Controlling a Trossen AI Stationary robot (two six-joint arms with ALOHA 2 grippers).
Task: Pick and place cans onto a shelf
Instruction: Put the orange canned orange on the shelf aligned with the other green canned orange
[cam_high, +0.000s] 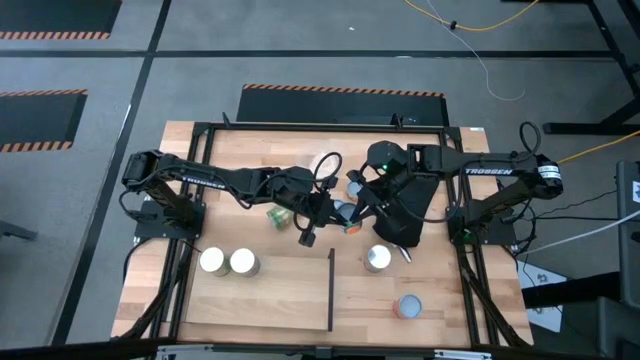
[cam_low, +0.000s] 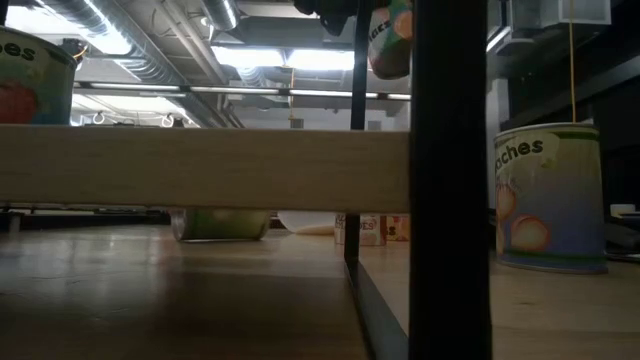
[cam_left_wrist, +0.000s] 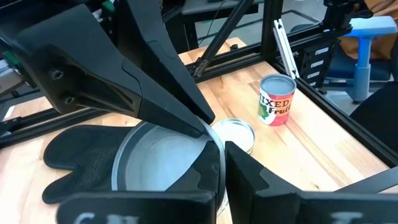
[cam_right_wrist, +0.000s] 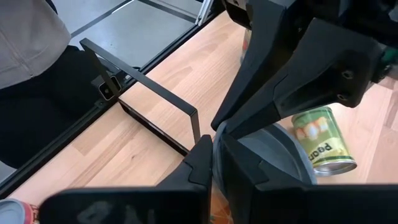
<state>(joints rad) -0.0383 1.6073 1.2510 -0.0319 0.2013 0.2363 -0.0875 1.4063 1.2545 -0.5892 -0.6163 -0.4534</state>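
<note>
At the centre of the overhead frame, both grippers, left (cam_high: 335, 208) and right (cam_high: 352, 214), pinch one can (cam_high: 344, 212) by its thin rim; it looks rigid, smooth and likely slippery.

table (cam_high: 300, 300): light wood | on it: four upright cans (cam_high: 228, 262), tipped green can (cam_high: 277, 217), black mitt (cam_high: 408, 215)

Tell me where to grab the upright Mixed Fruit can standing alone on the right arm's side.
Grip the Mixed Fruit can across its round side wall, coming straight down from above: it stands upright on bare table, nothing touching it, so fingers fit either side.
</note>
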